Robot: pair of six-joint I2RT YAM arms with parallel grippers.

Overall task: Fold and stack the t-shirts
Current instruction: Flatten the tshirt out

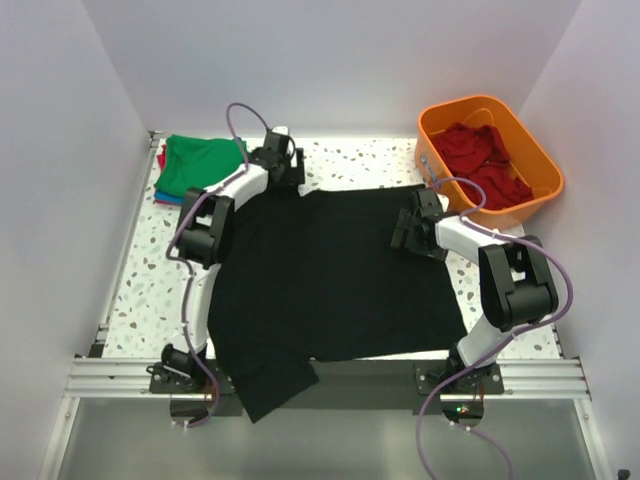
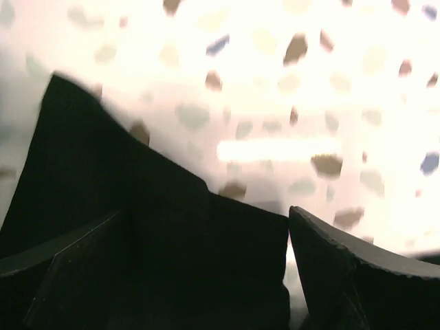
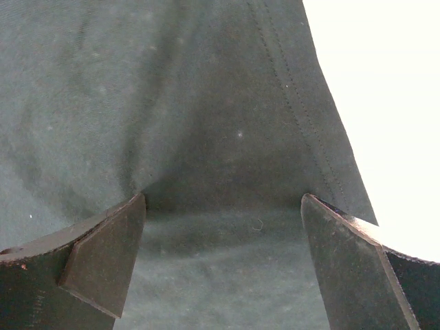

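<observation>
I judge this to be the lay-flat step on the black t-shirt (image 1: 330, 280), with the first fold not yet begun. Nearest me, one sleeve (image 1: 275, 390) hangs off the front edge of the table (image 1: 150, 280), so the next move calls for a clean pinch on the far hem and a pull that drags that sleeve back onto the surface before any fold.

Further in, the right gripper (image 1: 408, 228) sits low on the shirt's far right part. In its wrist view the fingers (image 3: 103, 254) stand wide apart with hemmed cloth lying between and under them — parted, nothing pinched, the stitched edge just outside the right finger's tip.

Beyond that, the left gripper (image 1: 283, 165) is at the far left corner of the shirt. Its fingers are also spread; a dark corner of fabric runs between them and ends just short of the bare speckled top.

At the back, a green folded stack (image 1: 200, 160) waits on the left, apart from the black shirt's edge, and the orange basket (image 1: 545, 165) on the right holds red shirts (image 1: 485, 155) — more to do, by my reckoning.
</observation>
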